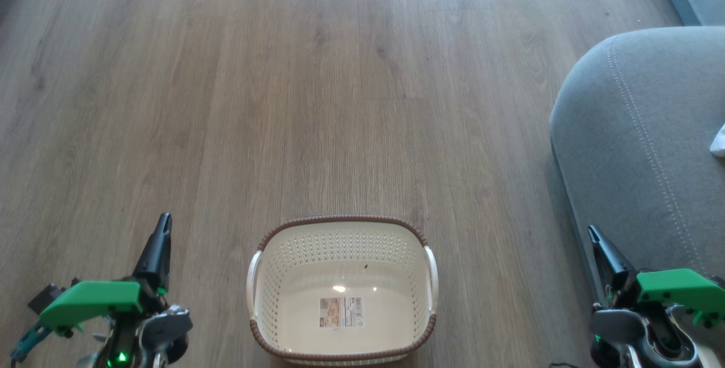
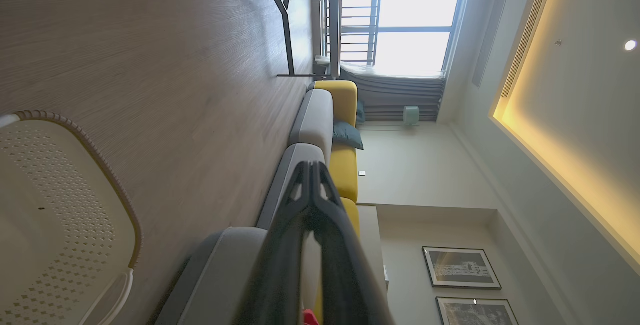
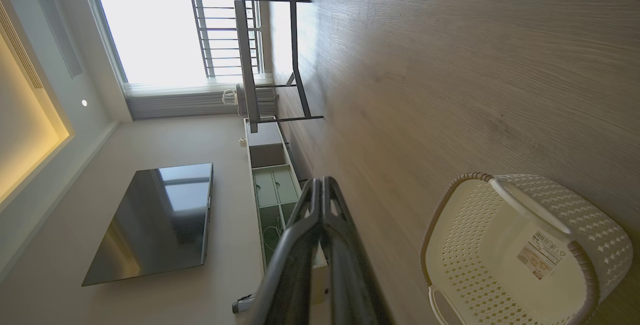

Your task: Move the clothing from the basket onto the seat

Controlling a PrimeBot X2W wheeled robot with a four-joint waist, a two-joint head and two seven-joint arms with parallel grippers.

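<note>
The basket (image 1: 340, 219) stands on the floor at the bottom centre of the head view, with nothing inside but its label sticker; it also shows as the basket (image 2: 60, 205) and the basket (image 3: 480, 245) in the wrist views. The grey seat (image 1: 634, 147) rises at the right. A white scrap of clothing (image 1: 718, 140) lies on it at the picture's edge, and a red sliver of clothing (image 2: 307, 317) peeks out beside the left fingers. My left gripper (image 1: 164, 223) (image 2: 311, 167) hangs left of the basket, shut and holding nothing. My right gripper (image 1: 593, 235) (image 3: 320, 182) is shut and bare, beside the seat's front.
Wood floor (image 1: 317, 102) stretches ahead of the basket. A dark-framed table (image 3: 270, 60) stands by the window. A television (image 3: 155, 220) and a low cabinet (image 3: 270, 185) line one wall. The sofa has yellow backs (image 2: 345, 165) and a dark cushion (image 2: 347, 135).
</note>
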